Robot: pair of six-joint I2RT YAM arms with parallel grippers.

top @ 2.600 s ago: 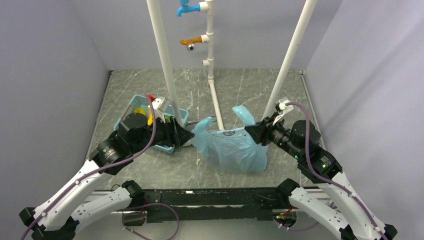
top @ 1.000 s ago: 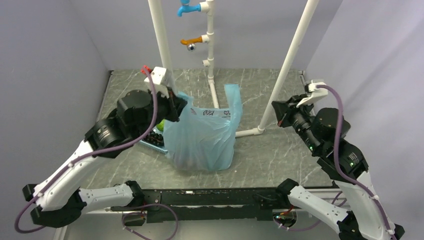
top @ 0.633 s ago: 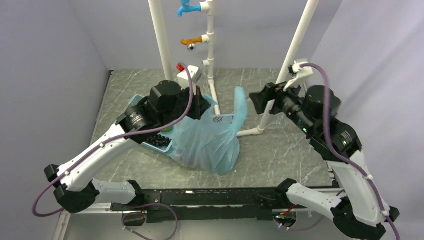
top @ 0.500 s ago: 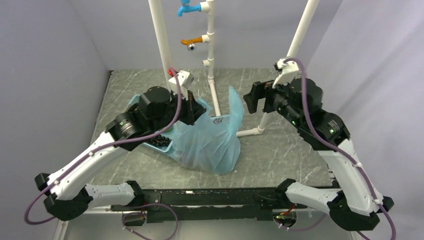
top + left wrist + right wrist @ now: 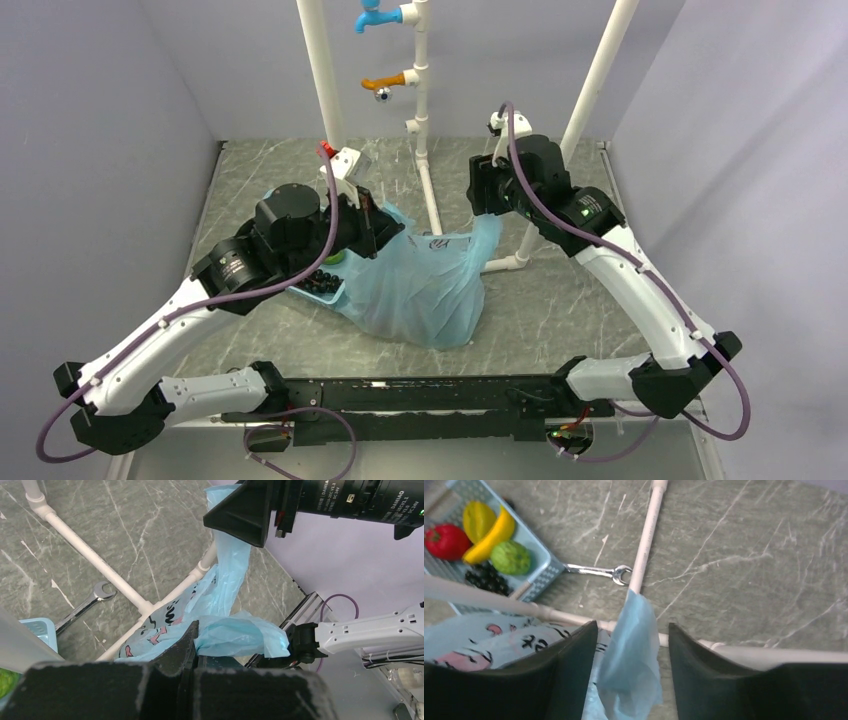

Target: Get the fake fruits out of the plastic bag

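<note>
Plainly the thin, crinkly, light-blue plastic bag, slumped at the centre of the top view, should handle as limp, light and slippery, best taken by its tie handles. The left gripper is clamped on one bunched handle. The right gripper stands wide, the other handle loose between its fingers, with the fake fruits in the basket beside the bag.
</note>
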